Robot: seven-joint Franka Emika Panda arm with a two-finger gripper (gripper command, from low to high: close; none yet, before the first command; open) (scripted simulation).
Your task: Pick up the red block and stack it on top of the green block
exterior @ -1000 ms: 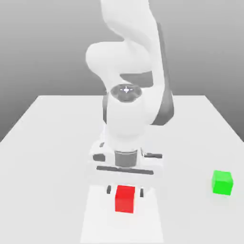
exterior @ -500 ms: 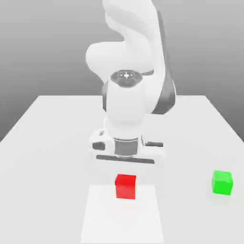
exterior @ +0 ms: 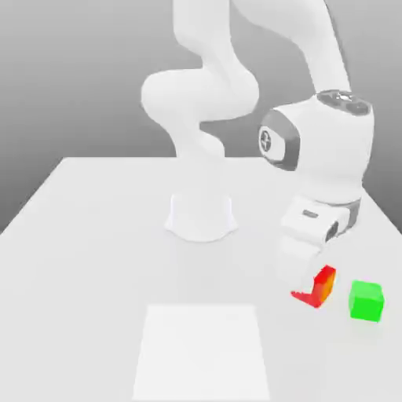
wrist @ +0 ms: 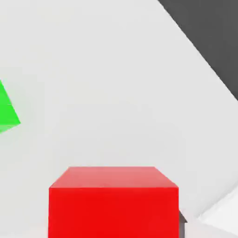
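Gripper point(exterior: 312, 284) clenched on red block point(exterior: 321, 286), tilted, w/ green block point(exterior: 366, 301) just beside, toward table's point(exterior: 94, 235) exterior-view right edge.

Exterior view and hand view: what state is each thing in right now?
Red block: tilted, held at the pincer, beside the green one, not on it.
Green block: resting on the table, nothing on top.
Pincer: shut on the red block.

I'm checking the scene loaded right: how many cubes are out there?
2. The red block is tilted at the gripper; the green block sits on the table, just toward the exterior view's right of it.
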